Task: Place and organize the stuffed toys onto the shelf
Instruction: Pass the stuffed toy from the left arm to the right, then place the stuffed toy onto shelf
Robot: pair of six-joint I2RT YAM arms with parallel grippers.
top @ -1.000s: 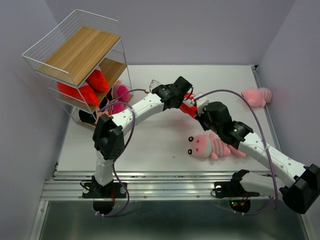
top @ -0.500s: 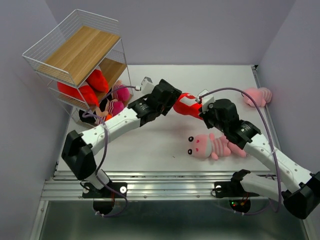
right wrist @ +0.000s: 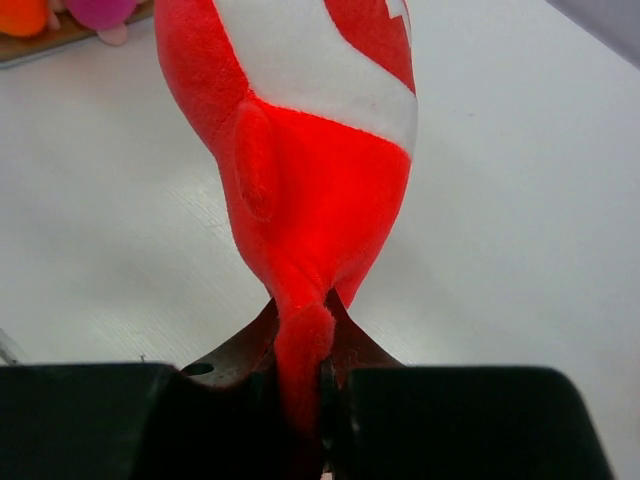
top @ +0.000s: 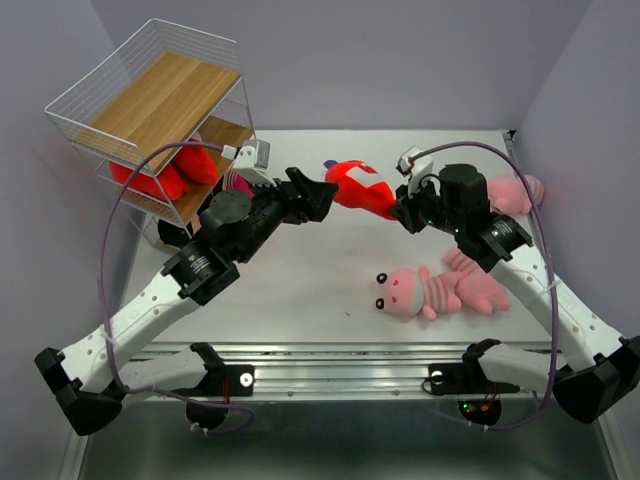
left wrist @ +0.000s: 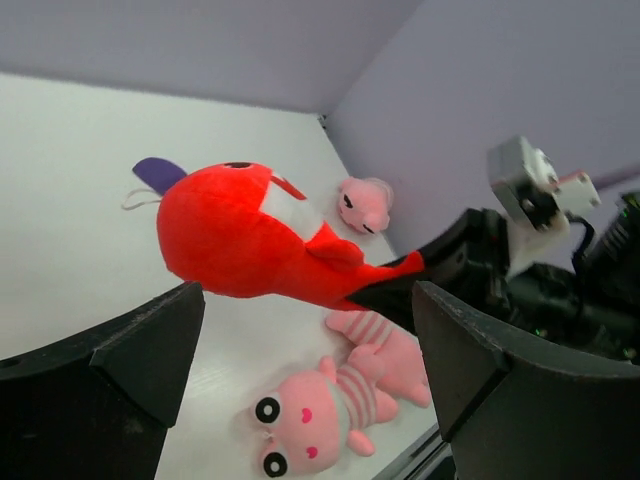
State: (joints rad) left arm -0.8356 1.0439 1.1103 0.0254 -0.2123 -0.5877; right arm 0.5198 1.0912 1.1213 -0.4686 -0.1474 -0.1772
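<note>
Seen from above, the red fish [top: 352, 192] hangs in the air over the surface [top: 300, 290], between the two arms and well apart from the shelf [top: 160, 100]. The right jaws are clamped on its tail. The left jaws stand wide apart just beside its head, touching nothing.

In the left wrist view, the fish is framed by those spread jaws but seems to lie ahead of them. Closing now might catch only its nose, or air.

The right wrist view shows the thin tail pinched deep between the jaws. A tug, or an early release, could drop the toy beside the pink striped animal [left wrist: 310, 420].
</note>
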